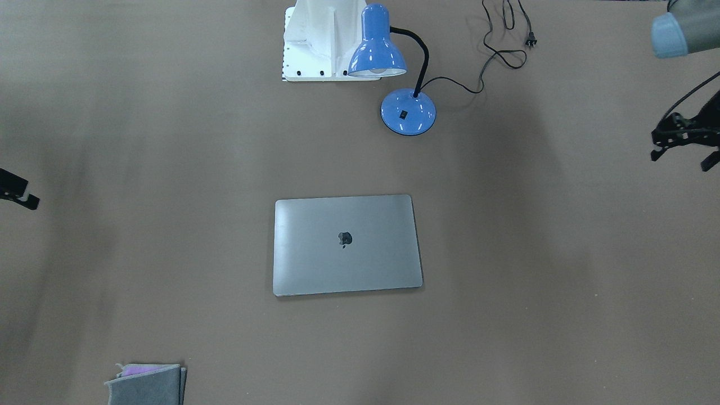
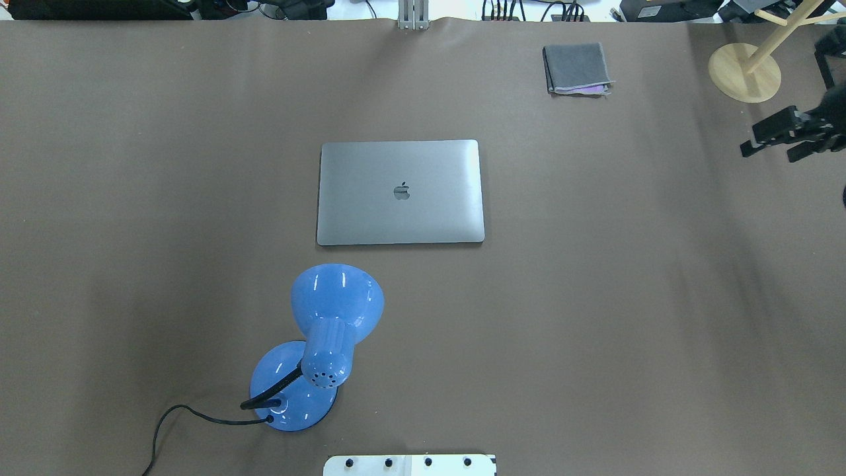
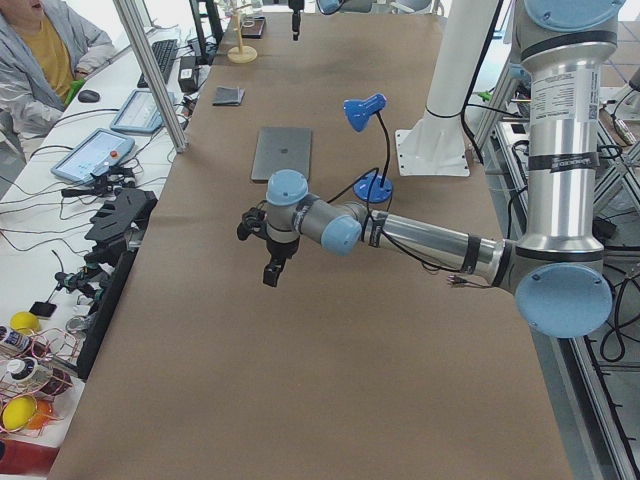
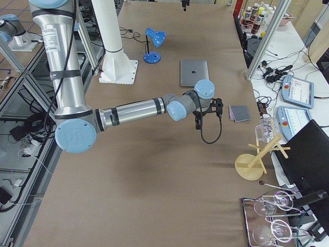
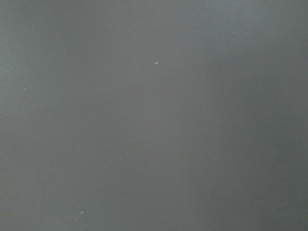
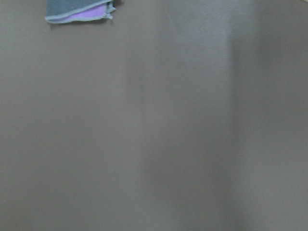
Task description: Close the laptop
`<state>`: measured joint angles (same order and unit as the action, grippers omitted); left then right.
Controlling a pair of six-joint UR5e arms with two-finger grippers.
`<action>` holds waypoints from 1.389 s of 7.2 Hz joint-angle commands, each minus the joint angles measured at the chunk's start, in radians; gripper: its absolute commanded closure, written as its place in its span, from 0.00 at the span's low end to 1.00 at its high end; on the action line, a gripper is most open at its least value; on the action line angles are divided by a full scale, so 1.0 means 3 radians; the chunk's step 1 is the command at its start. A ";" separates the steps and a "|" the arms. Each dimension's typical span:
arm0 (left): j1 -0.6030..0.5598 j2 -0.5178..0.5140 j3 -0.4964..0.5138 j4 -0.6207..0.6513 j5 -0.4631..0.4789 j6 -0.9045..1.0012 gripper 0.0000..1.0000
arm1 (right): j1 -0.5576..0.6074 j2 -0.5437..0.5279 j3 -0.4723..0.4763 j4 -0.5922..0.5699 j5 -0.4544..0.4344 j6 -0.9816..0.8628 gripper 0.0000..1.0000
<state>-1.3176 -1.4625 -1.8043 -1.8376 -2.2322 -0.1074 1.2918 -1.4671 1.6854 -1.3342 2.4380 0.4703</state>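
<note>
Left gripper (image 1: 680, 160): right edge of front-facing frame, fingers apart. Right gripper (image 2: 770, 153): right edge of overhead frame, fingers apart. Laptop (image 1: 347, 244): frame centre, lid down flat on table (image 1: 169, 169), well apart from both grippers.

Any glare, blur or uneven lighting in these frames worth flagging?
Overhead exterior: soft sheen across the laptop lid, bright spots on the blue lamp shade. Left wrist-mounted: featureless grey table surface. Right wrist-mounted: blurry, only the cloth corner recognisable.
</note>
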 commanded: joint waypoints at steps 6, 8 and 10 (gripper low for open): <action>-0.0854 0.0024 0.0395 0.0725 -0.0418 0.0660 0.02 | 0.0710 -0.0126 -0.0167 -0.1372 -0.0589 -0.2345 0.00; -0.0859 0.0007 0.0390 0.0787 -0.0424 0.0660 0.02 | 0.0710 -0.0136 -0.0172 -0.1371 -0.0595 -0.2345 0.00; -0.0859 -0.0003 0.0314 0.0772 -0.0383 0.0670 0.02 | 0.0710 -0.0146 -0.0162 -0.1371 -0.0579 -0.2340 0.00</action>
<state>-1.5749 -1.4613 -1.6956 -1.6057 -2.3534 0.0919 1.5048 -1.5096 1.6349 -1.7457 2.2613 -0.2323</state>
